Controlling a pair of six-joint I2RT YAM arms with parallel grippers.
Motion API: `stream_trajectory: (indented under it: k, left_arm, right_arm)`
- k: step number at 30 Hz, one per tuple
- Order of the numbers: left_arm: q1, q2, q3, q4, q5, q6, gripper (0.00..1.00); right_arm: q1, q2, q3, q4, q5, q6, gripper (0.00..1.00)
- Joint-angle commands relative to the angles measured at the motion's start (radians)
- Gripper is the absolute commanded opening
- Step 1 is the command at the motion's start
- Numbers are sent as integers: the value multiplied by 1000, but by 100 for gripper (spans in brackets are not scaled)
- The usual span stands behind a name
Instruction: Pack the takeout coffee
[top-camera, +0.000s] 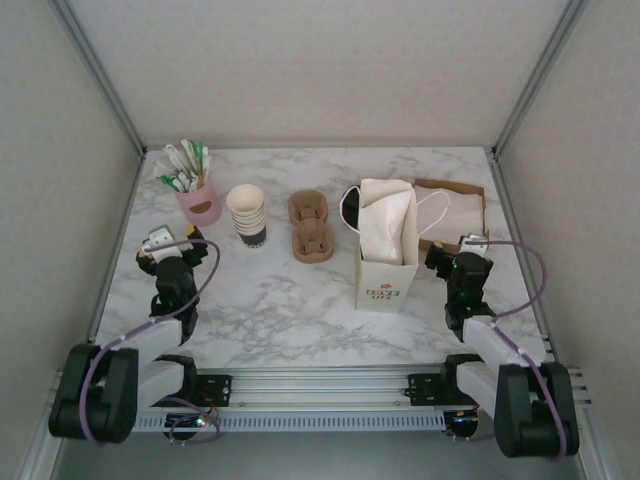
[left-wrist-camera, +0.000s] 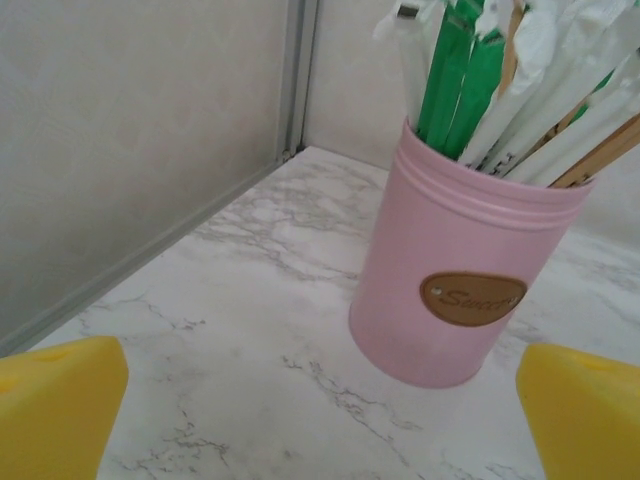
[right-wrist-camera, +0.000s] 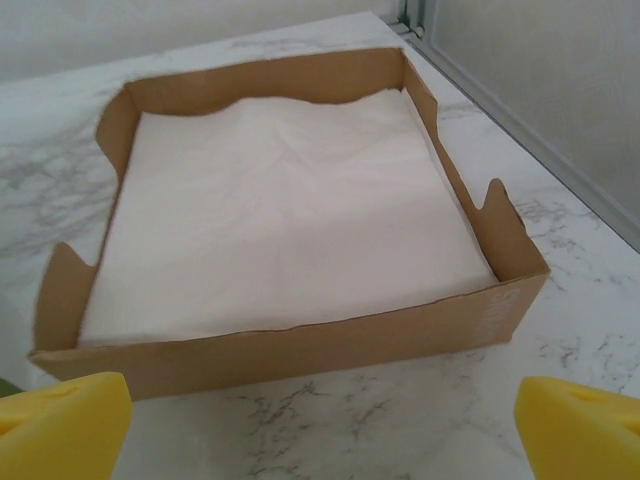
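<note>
Left pincer (left-wrist-camera: 320, 420): jaws stand wide apart with nothing between them, well above the marble table (left-wrist-camera: 230, 330). Directly ahead, slightly to its right and clear of the fingertips, stands a pink tin (left-wrist-camera: 455, 290) holding wrapped straws and sticks (left-wrist-camera: 520, 80). Further to its right are a lidless stack of paper cups (top-camera: 247, 213), then one brown two-cup carrier (top-camera: 310, 226).

Right pincer (right-wrist-camera: 320, 425): jaws wide apart, empty. Just ahead lies a cardboard tray (right-wrist-camera: 300, 350) of white napkins (right-wrist-camera: 290, 210). To its left a white paper bag (top-camera: 386, 262) stands upright and open.

A black-rimmed round item (top-camera: 349, 208) sits beyond the bag's far left corner, partly hidden. It cannot be told whether this is the takeout coffee.
</note>
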Motion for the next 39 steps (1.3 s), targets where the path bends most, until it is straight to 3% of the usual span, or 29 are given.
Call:
stream_trajectory:
  k: [1,5,11,14,16,25,35,39]
  left_arm:
    - [8,91,3,167,27,0,99]
    - [8,191,14,260,25,6,100]
    - [6,319,19,376,22,21,100]
    - [6,330,27,369,40,28,100]
    - [7,331,28,369,45,30,100]
    - [7,337,-47,503,183,79,100]
    - [34,384,25,411,191,50,100]
    - [46,384,37,386,205,37,100]
  right_arm:
    - [6,103,26,167,35,-50,99]
    - [9,207,57,246,15,-83,99]
    - [13,285,131,212,-33,-86,99]
    - [20,379,82,415,-118,-108,99]
    - [48,399,128,338,-115,-141,99]
    - [107,400,-1,577,-163,-236,99]
    - [91,489,64,555,-125,-203,99]
    - [74,482,125,427,-88,-160,99]
